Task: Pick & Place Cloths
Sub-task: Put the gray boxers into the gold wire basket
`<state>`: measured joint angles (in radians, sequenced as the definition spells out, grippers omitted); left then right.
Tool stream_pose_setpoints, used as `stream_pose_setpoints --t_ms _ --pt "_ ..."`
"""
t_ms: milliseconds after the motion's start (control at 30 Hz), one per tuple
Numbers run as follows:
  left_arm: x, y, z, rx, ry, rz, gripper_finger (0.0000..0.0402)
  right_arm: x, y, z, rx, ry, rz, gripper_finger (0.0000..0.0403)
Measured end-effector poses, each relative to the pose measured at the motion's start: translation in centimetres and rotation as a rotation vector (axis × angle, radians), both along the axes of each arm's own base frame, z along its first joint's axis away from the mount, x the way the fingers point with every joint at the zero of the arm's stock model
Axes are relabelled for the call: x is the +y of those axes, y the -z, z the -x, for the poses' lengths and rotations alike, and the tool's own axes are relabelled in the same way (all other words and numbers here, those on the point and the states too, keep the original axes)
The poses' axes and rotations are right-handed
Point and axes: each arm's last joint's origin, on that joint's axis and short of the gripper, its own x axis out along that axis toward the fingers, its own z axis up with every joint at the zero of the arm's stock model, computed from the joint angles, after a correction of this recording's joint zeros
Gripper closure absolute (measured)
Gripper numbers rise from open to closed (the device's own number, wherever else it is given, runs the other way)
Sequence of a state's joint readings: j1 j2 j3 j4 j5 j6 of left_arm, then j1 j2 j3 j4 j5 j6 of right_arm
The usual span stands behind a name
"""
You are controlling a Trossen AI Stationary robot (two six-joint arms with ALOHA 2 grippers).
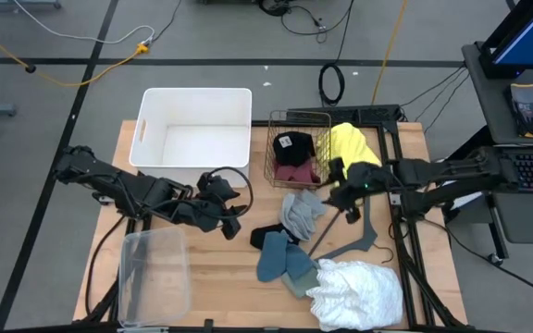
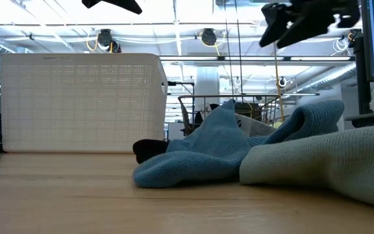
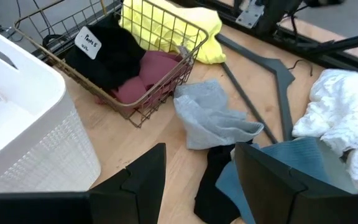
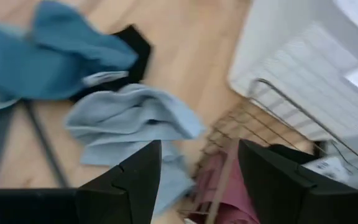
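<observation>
1. Cloths lie in two groups on the wooden table (image 1: 211, 268): some in a copper-coloured wire basket (image 1: 296, 157), the rest loose on the table in front of it and beside it.
2. Inside the wire basket sit a black garment with a white label (image 1: 293, 145) and a maroon garment (image 1: 296, 173) beneath it; a bright yellow garment (image 1: 352, 143) lies on the table against the basket's right side.
3. A light grey cloth (image 1: 302, 213) lies crumpled just in front of the basket, touching a small black cloth (image 1: 266, 235) and a blue-grey knitted cloth (image 1: 280, 257).
4. A frilly white garment (image 1: 357, 292) rests near the table's front right corner, just beside the blue-grey cloth.
5. A flat dark grey clothes hanger (image 1: 354, 236) lies between the light grey cloth and the white garment.
6. The right gripper (image 1: 338, 191) hovers above the table at the basket's front right corner, over the light grey cloth; its fingers (image 4: 135, 180) are spread apart and grasp nothing.
7. The left gripper (image 1: 228, 215) hangs left of the cloth pile, in front of a white plastic bin (image 1: 192, 106); its fingers (image 3: 135, 186) are parted and empty.
8. A clear plastic container (image 1: 154, 273) stands at the table's front left.
</observation>
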<state>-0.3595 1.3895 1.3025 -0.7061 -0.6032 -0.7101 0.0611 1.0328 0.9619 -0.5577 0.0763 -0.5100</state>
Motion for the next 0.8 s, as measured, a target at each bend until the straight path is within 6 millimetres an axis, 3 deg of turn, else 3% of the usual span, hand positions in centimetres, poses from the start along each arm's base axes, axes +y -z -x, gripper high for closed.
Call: stream_pose_setpoints --t_ms 400,800 --pt "-0.1 -0.2 -0.2 -0.024 0.010 0.013 0.0206 3.7 2.9 -1.5 0.166 -0.193 0.110 0.0195" --pt "-0.4 -0.7 -0.6 -0.074 0.064 0.038 0.0206 4.4 6.2 -3.3 0.343 -0.236 0.237 0.0195"
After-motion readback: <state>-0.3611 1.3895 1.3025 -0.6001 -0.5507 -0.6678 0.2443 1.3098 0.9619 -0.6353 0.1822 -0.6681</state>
